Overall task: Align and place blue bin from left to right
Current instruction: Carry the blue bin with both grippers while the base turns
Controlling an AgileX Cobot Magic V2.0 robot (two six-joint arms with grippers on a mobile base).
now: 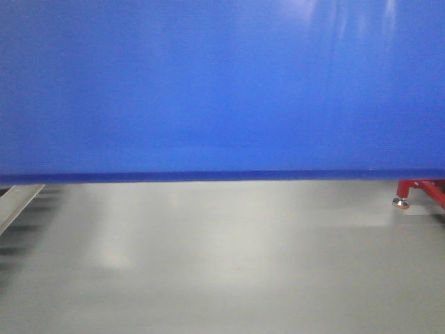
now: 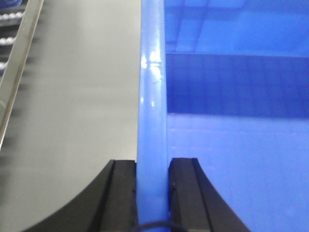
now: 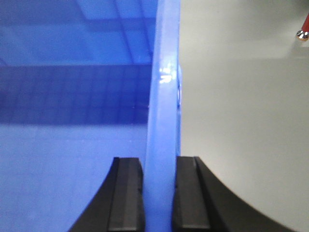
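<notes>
Right up close in front, between the two arms: a big bright-blue plastic bin (image 1: pixel 222 83), with a flat wall filling the top of the front view, above a smooth grey floor (image 1: pixel 208 264). Not resting on that floor but held up off it. Clenched on the thick rounded rim (image 2: pixel 152 96) at the bin's left side: the black jaws of the left gripper (image 2: pixel 153 166). Clenched the same way on the rim at the right side: the jaws of the right gripper (image 3: pixel 159 164). Looks hard and stiff, not bendy, so probably keeps its shape when held at both sides. Looks smooth and shiny too, so maybe slippery. Best to hold by the thick rim, squeezing from inside and outside, as now. Looks empty inside, so likely light, but wide, so likely tips unless kept level on both sides. Off to the right, a red metal leg with a small silver foot (image 1: pixel 402 202); at the far left, a shiny metal rail (image 1: pixel 17 202). Worth keeping clear of both.
</notes>
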